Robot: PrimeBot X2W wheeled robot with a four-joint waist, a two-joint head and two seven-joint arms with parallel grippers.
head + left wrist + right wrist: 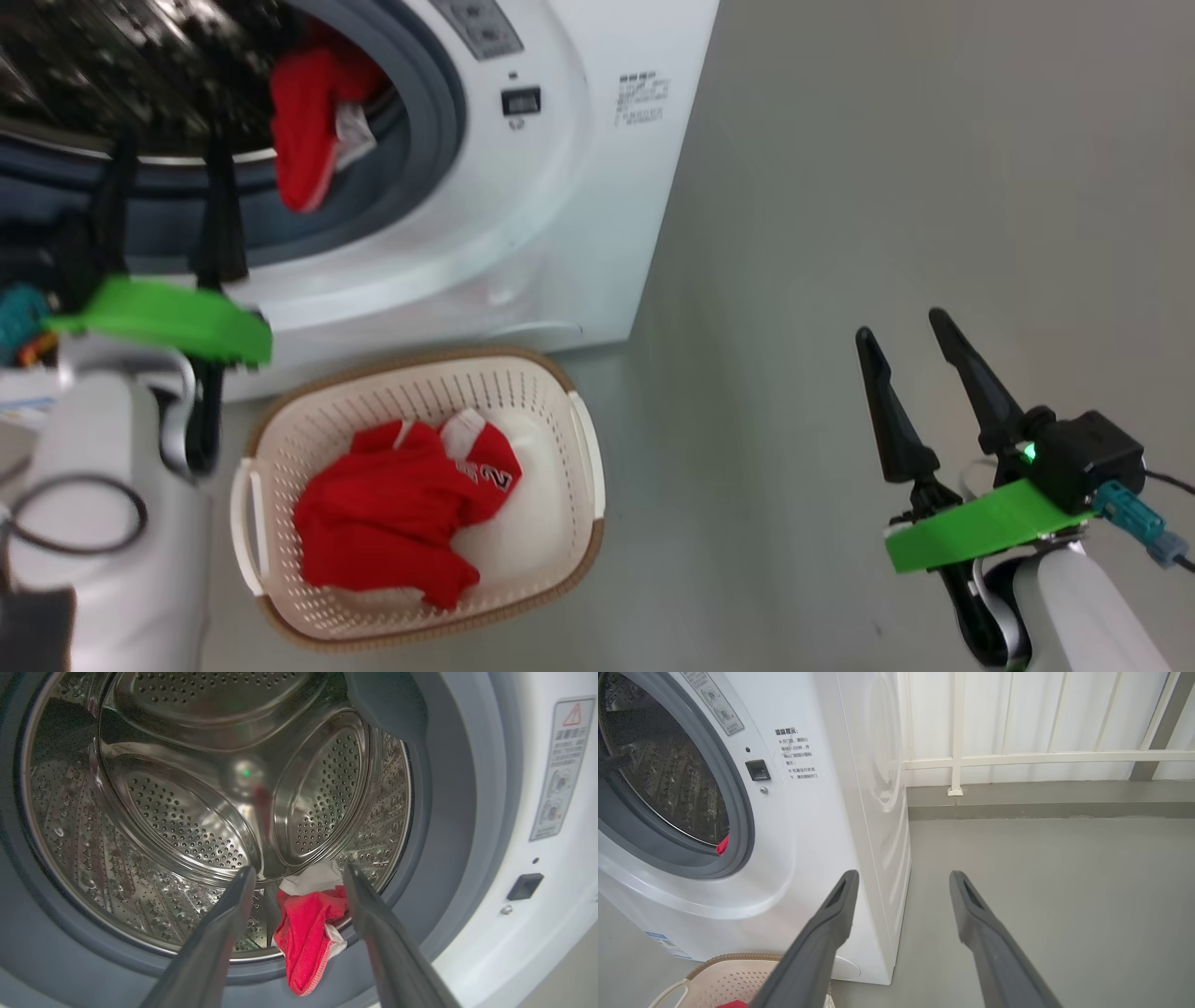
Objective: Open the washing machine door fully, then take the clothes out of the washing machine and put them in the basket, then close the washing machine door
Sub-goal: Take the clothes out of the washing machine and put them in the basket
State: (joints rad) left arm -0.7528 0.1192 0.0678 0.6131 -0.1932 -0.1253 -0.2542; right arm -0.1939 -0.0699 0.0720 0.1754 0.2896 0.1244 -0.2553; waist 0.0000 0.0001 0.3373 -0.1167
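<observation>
Red cloth shows at two places in your scene. At the left, your left gripper (170,147) is raised before the round mouth of the washing machine (560,233). Its two dark fingers stand apart and they hold nothing.

Looking along these fingers, you see the steel drum (187,826) with its many small holes, and the grey gasket (448,812) around it. One red garment (306,933) with a white part lies at the lower right edge of the drum. It hangs down over the lip of the gasket. It appears between the two fingertips and a little beyond them. You cannot tell whether the right finger touches it or only passes in front of it.

Below the mouth, the basket (588,467) stands on the grey floor (887,187), just beside the lower front of the machine and near its right front corner. A second red garment (392,504) with a white number 2 lies crumpled inside, more toward the left wall of the basket.

At the right, your right gripper (901,327) is well apart from the machine and from the basket, above bare floor. Its fingers are also spread and empty. From its wrist they point toward the right front corner of the machine.
</observation>
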